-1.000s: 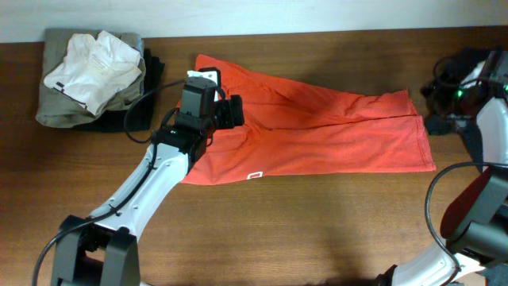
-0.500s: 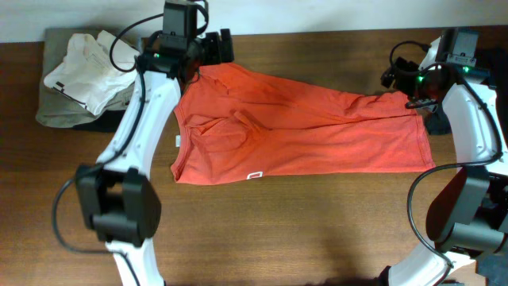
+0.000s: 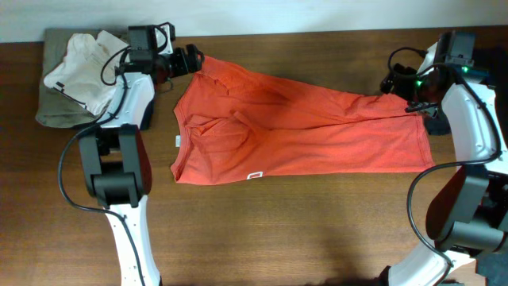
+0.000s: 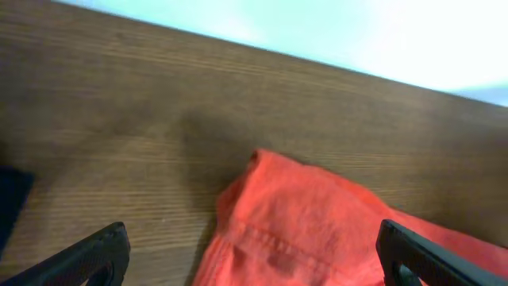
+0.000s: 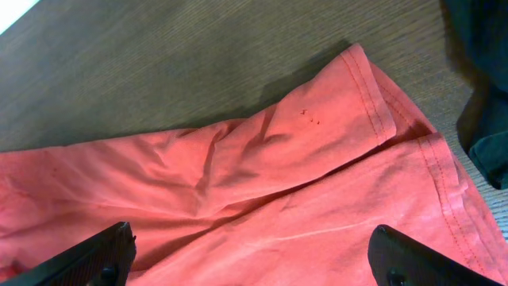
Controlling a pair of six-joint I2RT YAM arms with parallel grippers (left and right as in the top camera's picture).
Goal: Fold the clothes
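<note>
- The red shirt (image 3: 302,131) is spread flat across the table's (image 3: 317,230) far half.
- The left gripper (image 3: 189,59) is held wide open and empty at the shirt's far left corner.
- The right gripper (image 3: 394,79) is held wide open and empty over its far right corner.
- A pile (image 3: 87,71) of other clothes is seen in the table's far left corner.

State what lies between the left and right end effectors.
The orange shirt lies spread between the left end effector and the right end effector, as the overhead view shows.
</note>
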